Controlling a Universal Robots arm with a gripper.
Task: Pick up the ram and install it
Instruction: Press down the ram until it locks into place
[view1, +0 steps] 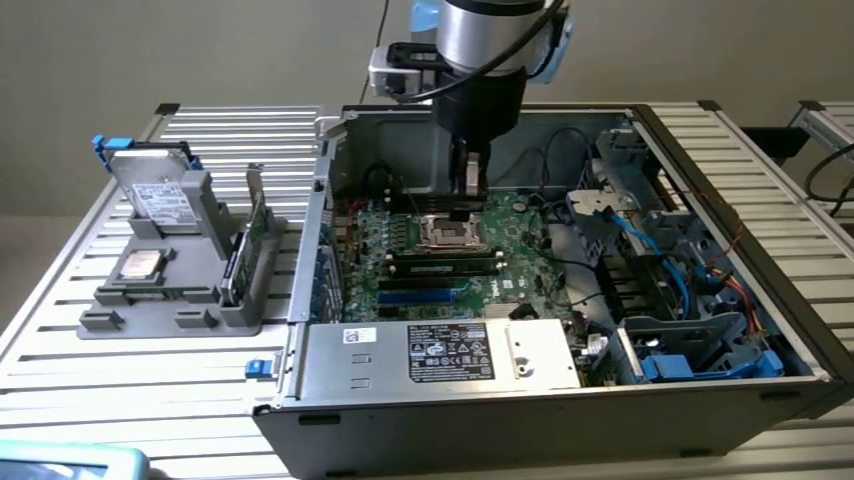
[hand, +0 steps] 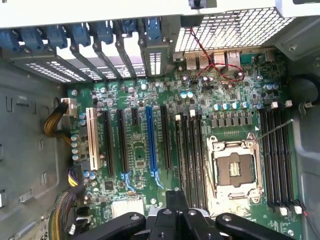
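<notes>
The gripper (view1: 465, 212) hangs low inside the open computer case (view1: 534, 430), over the far edge of the CPU socket (view1: 447, 232) on the green motherboard (view1: 514, 225). In the wrist view the gripper (hand: 176, 197) has its fingers drawn together, clenched on themselves, above the memory slots beside the CPU socket (hand: 232, 167).

The ram (view1: 441, 268) appears to lie flat along one of the memory slots just on the near side of the socket. It shows as a long green strip with dark chips, running from the exterior view's left to its right, apart from the gripper. Whether it is fully seated cannot be told. Nearer again lies a blue expansion slot (view1: 427, 295), which the wrist view shows as a long blue slot (hand: 151, 140) among black ones, with a white slot (hand: 91, 137) further out.

The grey power supply (view1: 441, 355) with its label fills the near side of the case. On the exterior view's left, on the slatted aluminium table (view1: 80, 400), a grey holder (view1: 147, 320) carries an upright silver hard drive (view1: 160, 200).
</notes>
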